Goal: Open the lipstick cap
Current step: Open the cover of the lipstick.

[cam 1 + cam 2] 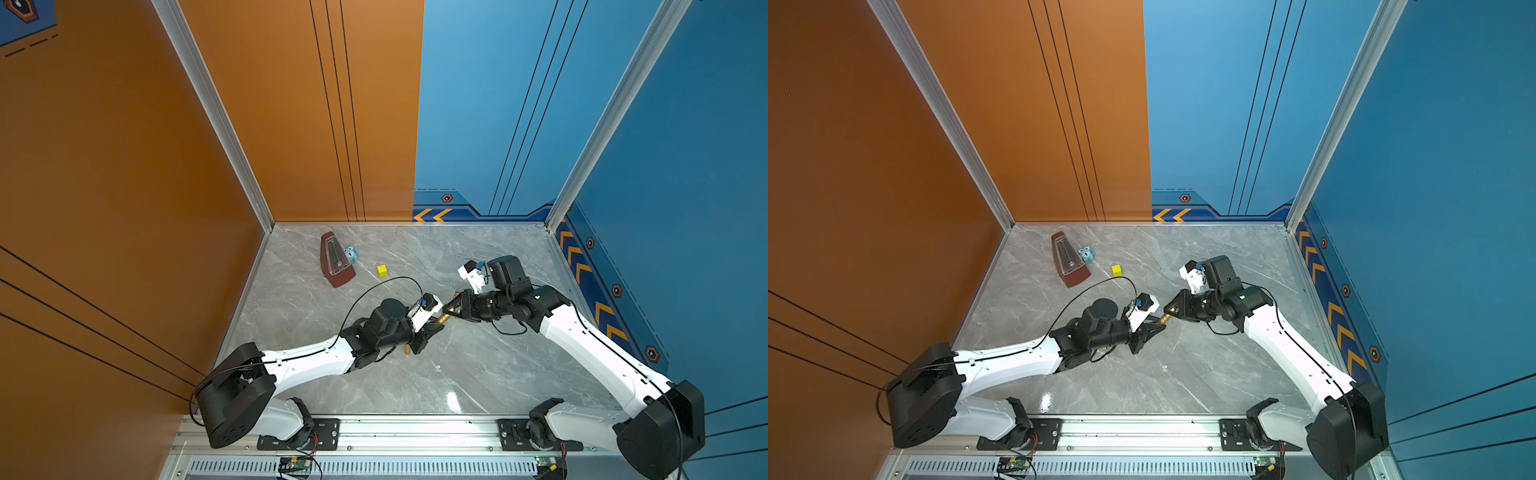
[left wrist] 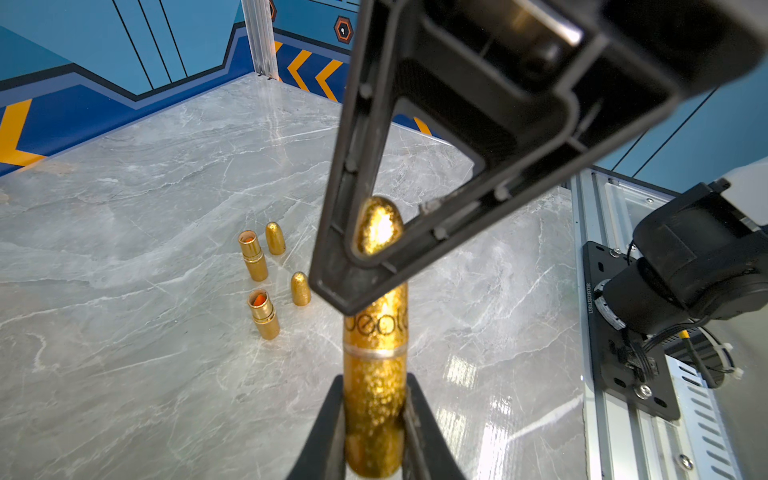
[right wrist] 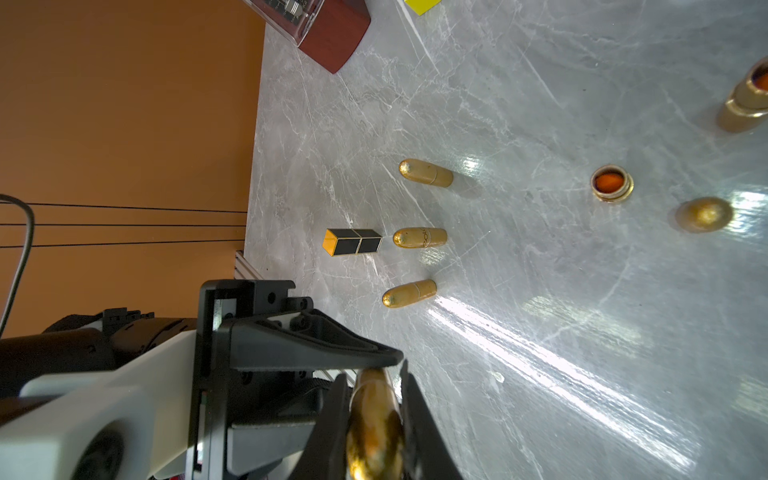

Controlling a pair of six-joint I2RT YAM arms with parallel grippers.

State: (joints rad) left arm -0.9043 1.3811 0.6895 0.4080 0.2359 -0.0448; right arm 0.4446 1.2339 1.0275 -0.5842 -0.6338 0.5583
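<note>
We have both claws clamped on one gold lipstick (image 2: 374, 332). It is held off the table (image 1: 457, 374), well apart from the metronome (image 1: 336, 262), on the robot's side of it. The left gripper (image 2: 374, 384) pinches the lower half and the right gripper (image 3: 374, 386) pinches the cap (image 2: 380, 226). If we pull off-axis, the cap may bind. The glitter finish looks slick, so either grip could slip. A dropped piece might topple the opened lipsticks (image 2: 253, 255) standing on the table.

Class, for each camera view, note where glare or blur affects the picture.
Right wrist view: glare streaks on the marble table, held lipstick blurred up close. Left wrist view: bright hotspot on the lipstick cap. In both top views: small glare patch near the front rail.
</note>
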